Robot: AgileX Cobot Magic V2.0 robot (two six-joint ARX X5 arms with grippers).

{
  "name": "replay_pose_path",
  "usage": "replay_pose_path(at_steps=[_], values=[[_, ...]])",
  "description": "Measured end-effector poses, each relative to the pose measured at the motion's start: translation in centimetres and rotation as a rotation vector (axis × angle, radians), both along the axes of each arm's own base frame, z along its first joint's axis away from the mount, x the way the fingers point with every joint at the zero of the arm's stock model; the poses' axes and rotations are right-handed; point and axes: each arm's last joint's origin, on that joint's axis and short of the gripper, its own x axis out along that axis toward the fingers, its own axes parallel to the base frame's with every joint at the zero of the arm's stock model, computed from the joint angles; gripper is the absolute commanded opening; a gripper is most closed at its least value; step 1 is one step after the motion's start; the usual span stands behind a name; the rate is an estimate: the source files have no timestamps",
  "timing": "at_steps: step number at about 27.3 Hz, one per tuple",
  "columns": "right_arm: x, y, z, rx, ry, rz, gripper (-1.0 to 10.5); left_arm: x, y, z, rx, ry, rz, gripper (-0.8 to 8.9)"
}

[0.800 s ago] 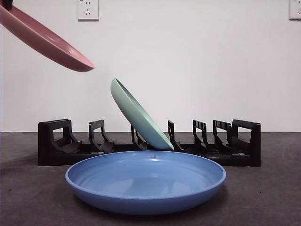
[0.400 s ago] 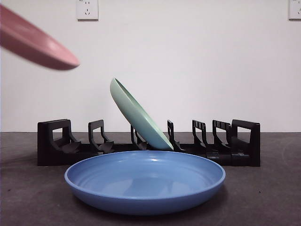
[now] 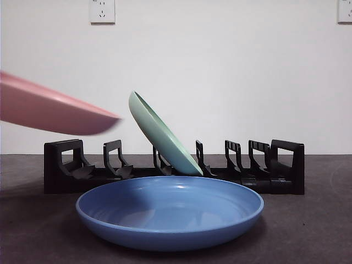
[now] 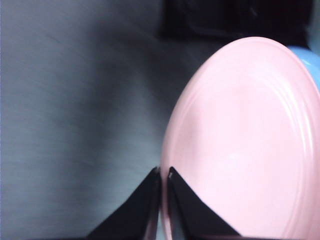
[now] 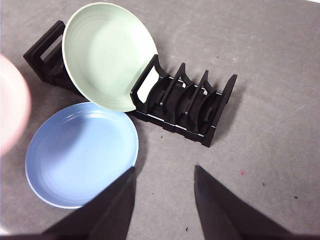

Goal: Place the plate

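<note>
My left gripper is shut on the rim of a pink plate. The pink plate hangs tilted and blurred in the air at the left of the front view, above the left end of the black plate rack. It also shows at the edge of the right wrist view. A green plate leans in a middle slot of the rack. My right gripper is open and empty, high above the table.
A blue plate lies flat on the dark table in front of the rack; it also shows in the right wrist view. Two wall sockets sit high on the white wall behind.
The pink plate has come down from the top left corner and moved right, toward the left end of the rack. The green and blue plates have not moved.
</note>
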Motion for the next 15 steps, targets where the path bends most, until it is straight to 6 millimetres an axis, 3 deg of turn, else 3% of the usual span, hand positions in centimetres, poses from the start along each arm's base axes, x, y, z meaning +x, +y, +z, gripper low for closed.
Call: replay_pose_path(at_steps=[8, 15], values=[[0.0, 0.0, 0.0, 0.0, 0.0, 0.0, 1.8, 1.5, -2.1, -4.8, -0.123, 0.066, -0.024, 0.06], [0.0, 0.0, 0.0, 0.0, 0.0, 0.0, 1.8, 3.3, -4.7, -6.4, -0.157, 0.099, -0.072, 0.06]])
